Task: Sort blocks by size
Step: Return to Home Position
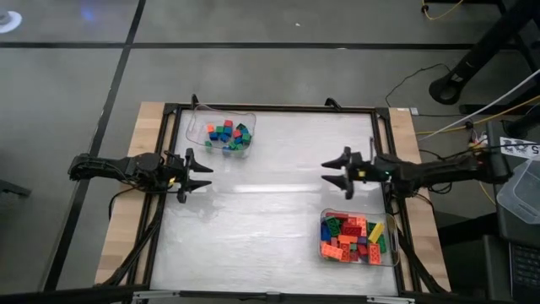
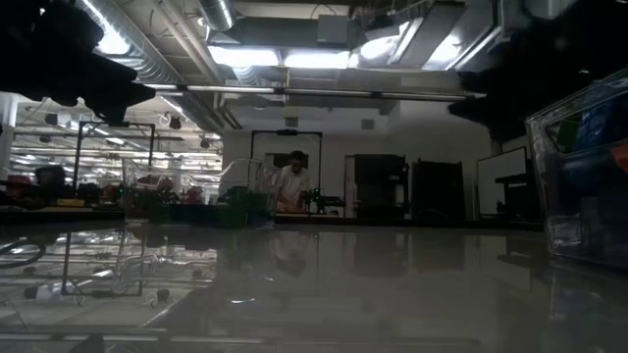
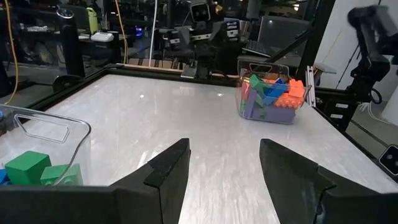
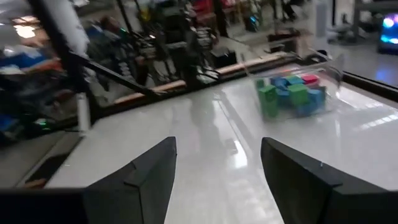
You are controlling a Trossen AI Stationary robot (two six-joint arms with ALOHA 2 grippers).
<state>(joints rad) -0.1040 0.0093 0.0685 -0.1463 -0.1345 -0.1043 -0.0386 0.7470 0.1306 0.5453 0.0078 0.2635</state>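
left fingers (image 3: 168,174), right fingers (image 4: 149,171) spread | blocks (image 1: 353,238) well apart, in trays (image 1: 201,125)

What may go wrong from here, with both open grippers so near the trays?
1. The left gripper hangs close to the top tray; a careless swing might knock it.
2. The lower tray lies close to the right gripper, and its blocks are piled near the rim; a nudge might spill some.

Source: ceiling lights (image 2: 285,57) overhead, in bright strips.
Glare: pale sheen on the surface (image 1: 278,169) between the left hand (image 1: 204,176) and the right hand (image 1: 327,173).
Low view: dim foreground, with the surface mirroring the lit room.
Right wrist view: white streaks just ahead of that hand.
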